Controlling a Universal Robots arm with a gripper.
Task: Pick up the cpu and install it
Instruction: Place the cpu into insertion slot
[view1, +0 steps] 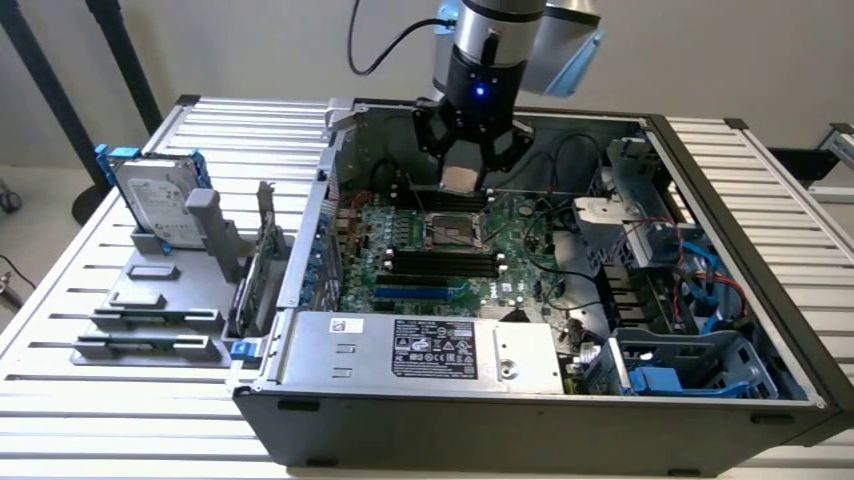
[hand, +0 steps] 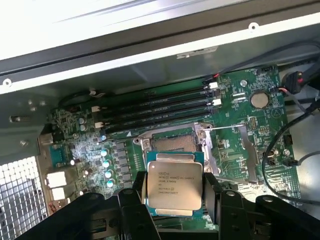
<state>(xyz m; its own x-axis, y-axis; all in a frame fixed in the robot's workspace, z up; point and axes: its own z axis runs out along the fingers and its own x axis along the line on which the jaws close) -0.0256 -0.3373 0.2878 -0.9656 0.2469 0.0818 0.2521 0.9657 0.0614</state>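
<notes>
Clamped between the black fingers (hand: 133, 200) of the pincer (hand: 173, 195): the chip (hand: 173, 186), gripped by two opposite edges, silver printed face toward the wrist camera. From the exterior view, pincer (view1: 461, 182) and chip (view1: 459, 180) hanging inside the open computer case (view1: 534, 410), clear of the green board (view1: 527, 250). Just below the pincer, the square socket (view1: 451, 232), uncovered. In the wrist view, socket (hand: 172, 142) showing past the chip's edge, metal latch frame (hand: 227, 150) swung open beside it. Beyond the socket, long dark memory slots (hand: 155, 107), possibly filled, hard to tell. Well off to the exterior view's left of the pincer, outside the case: a hard drive (view1: 158, 200) in a blue frame, upright on a grey rack (view1: 154, 310) on the slatted table (view1: 54, 300). Nearer the exterior camera than the pincer, a grey power box (view1: 427, 345) against the case wall.
</notes>
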